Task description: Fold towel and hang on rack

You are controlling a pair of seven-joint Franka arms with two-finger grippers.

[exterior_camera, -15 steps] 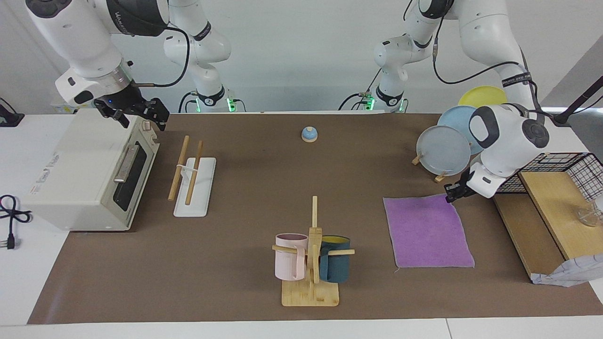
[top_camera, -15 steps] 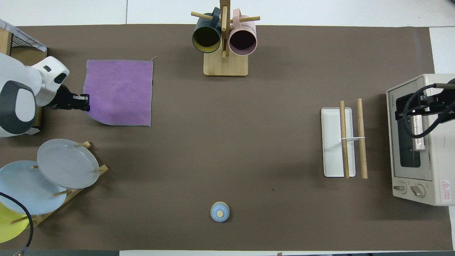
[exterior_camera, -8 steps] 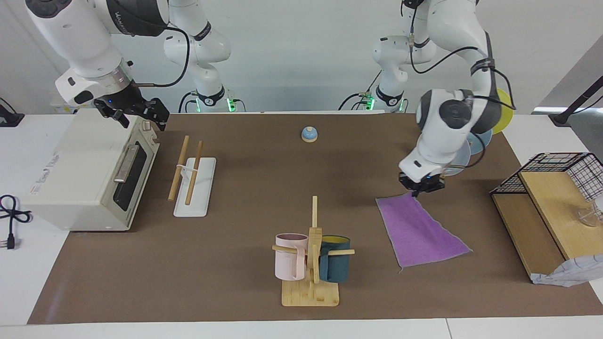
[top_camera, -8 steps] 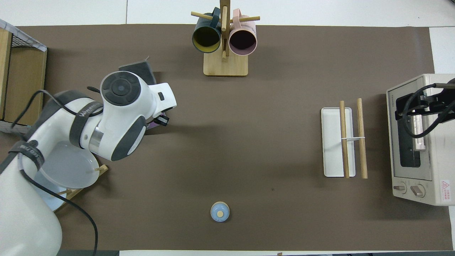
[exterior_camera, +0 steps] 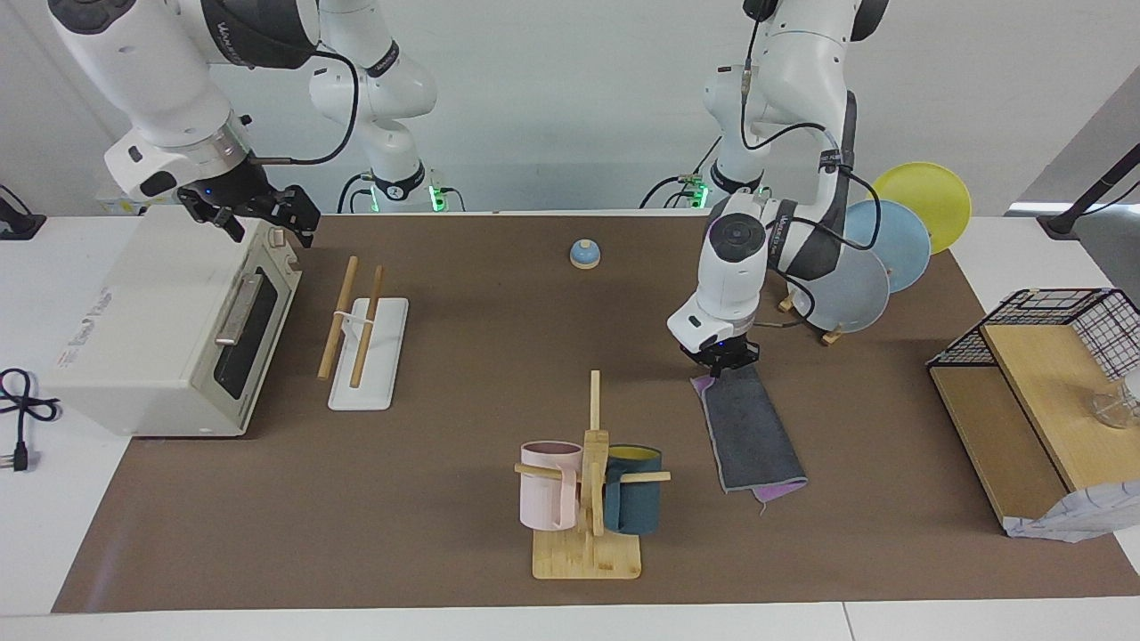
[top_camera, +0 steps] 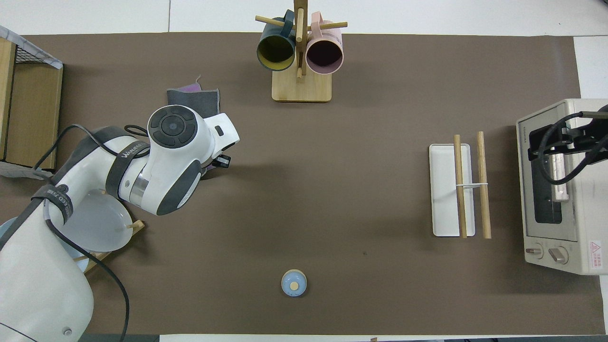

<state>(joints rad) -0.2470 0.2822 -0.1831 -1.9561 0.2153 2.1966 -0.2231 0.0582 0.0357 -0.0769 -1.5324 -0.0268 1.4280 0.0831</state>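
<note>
Right gripper [exterior_camera: 263, 212] waits over the toaster oven [exterior_camera: 169, 329], fingers parted; the rack [exterior_camera: 365, 343] stands beside the oven; left gripper [exterior_camera: 723, 359] pinches the towel [exterior_camera: 748, 432], folded grey-side-up on the table [exterior_camera: 445, 499], at its robot-side end, beside the mug stand [exterior_camera: 590, 499].

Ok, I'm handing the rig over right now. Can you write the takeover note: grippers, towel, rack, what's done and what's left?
Left gripper: shut on the towel at the end nearer the robots, low over the mat.
Right gripper: waiting above the toaster oven, holding nothing.
Towel: folded over, grey face up, a purple strip showing at its edges; beside the mug stand, toward the left arm's end of the table.
Rack: beside the oven, bare.
Done: first fold.
Left: any further fold, carry the towel across, hang it on the rods.
</note>
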